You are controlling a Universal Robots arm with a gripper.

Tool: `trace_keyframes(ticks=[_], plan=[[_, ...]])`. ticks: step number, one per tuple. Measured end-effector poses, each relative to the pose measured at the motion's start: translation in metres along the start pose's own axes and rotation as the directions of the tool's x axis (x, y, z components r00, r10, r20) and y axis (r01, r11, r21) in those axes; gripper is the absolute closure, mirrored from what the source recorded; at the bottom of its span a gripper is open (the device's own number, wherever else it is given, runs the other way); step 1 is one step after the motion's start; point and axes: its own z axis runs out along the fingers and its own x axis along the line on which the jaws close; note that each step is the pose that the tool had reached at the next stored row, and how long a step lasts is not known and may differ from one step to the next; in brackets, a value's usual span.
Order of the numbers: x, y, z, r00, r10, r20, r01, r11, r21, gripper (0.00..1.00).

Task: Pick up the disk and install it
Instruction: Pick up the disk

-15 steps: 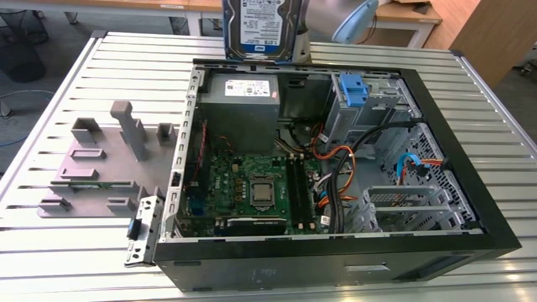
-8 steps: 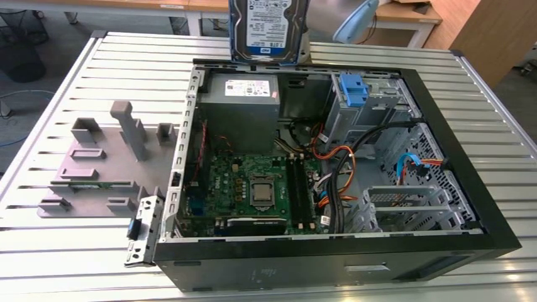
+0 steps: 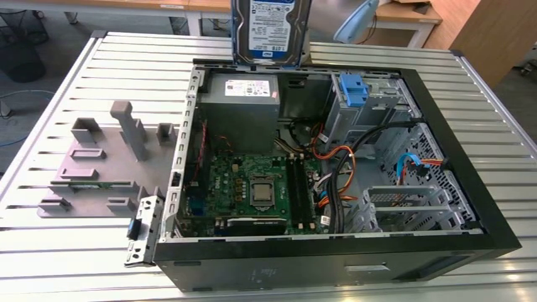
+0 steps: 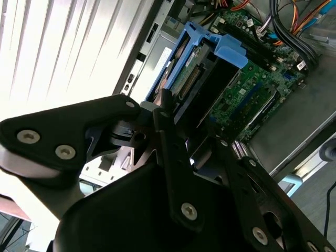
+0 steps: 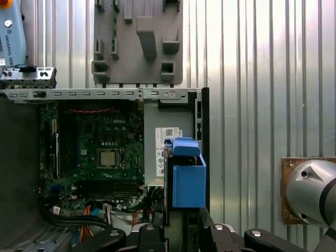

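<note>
Slatted metal table [image 3: 50, 251] bears open computer case [image 3: 336, 253] and grey fixture [image 3: 100, 171].

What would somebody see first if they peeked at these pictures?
The silver disk with its white-and-blue label jumps out: it hangs upright above the far edge of the open computer case, held by the gripper. Inside the case lies the green motherboard. A grey holder tray sits beside the case, on the exterior view's left.
</note>
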Motion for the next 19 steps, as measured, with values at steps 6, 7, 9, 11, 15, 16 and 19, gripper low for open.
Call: trace_keyframes(ticks=[6,7,9,11,15,16,19], plan=[[0.0104,-0.0004,0.0013,1.0,0.0,0.0001,0.0,1.0,0.0001,0.65],[0.0123,-0.0005,0.0014,1.0,0.0,0.0,0.0,1.0,0.0,0.65],[0.0165,-0.0006,0.0017,1.0,0.0,0.0001,0.0,1.0,0.0,0.65],[0.0212,-0.0007,0.0019,1.0,0.0,0.0001,0.0,1.0,0.0,0.65],[0.0312,-0.0009,0.0023,1.0,0.0,0.0001,0.0,1.0,0.0,0.65],[0.0337,-0.001,0.0023,1.0,0.0,0.0001,0.0,1.0,0.0001,0.65],[0.0411,-0.0012,0.0026,1.0,0.0,0.0001,0.0,1.0,0.0001,0.65]])
